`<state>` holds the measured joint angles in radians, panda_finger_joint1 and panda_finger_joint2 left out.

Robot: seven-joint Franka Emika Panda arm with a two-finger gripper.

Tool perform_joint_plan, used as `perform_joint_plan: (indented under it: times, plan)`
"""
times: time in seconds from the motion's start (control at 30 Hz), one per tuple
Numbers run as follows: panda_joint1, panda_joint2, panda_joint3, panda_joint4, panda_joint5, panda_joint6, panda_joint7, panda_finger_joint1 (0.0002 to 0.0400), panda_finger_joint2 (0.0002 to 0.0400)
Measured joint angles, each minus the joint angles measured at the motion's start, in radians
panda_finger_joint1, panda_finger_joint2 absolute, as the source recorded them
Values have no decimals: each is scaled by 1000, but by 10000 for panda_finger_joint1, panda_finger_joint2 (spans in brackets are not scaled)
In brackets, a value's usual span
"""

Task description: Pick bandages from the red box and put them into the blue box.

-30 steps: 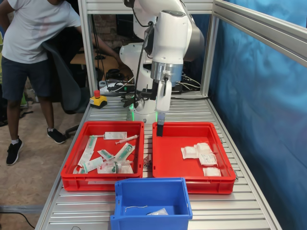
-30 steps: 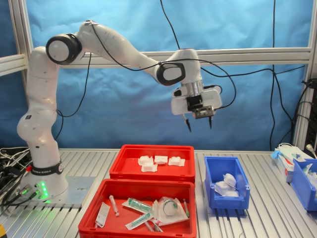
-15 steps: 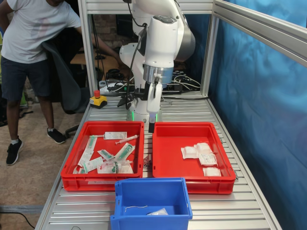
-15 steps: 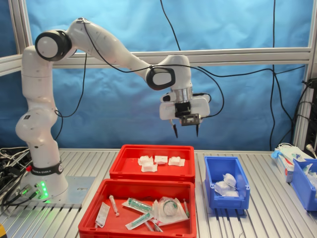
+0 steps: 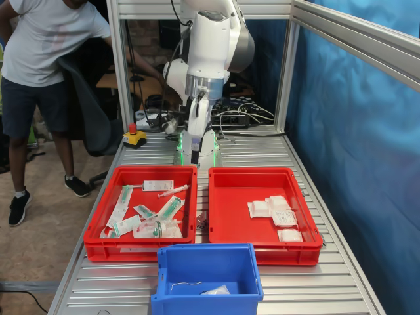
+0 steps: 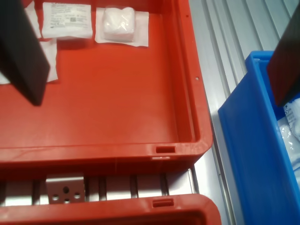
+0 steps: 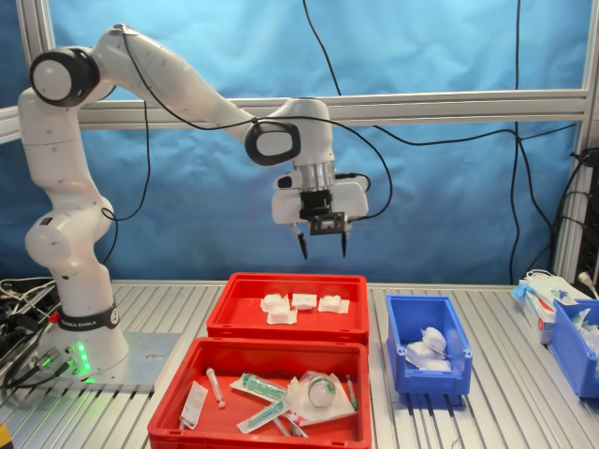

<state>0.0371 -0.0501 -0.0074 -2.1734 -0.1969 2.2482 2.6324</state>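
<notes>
While it hangs above the red box, the gripper gapes wide — empty, touching nothing.

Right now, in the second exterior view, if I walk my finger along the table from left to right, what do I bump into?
Robot base → red box with bandages → blue box → another blue bin at the edge.
</notes>
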Motion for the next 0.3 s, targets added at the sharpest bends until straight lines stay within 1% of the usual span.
perform_joint_plan:
  times: [0.17, 0.3]
  plan:
    - [-10, -34, 5, -26, -3, 0, 0, 400, 400]
    - [-13, -44, 9, -36, -4, 0, 0, 400, 400]
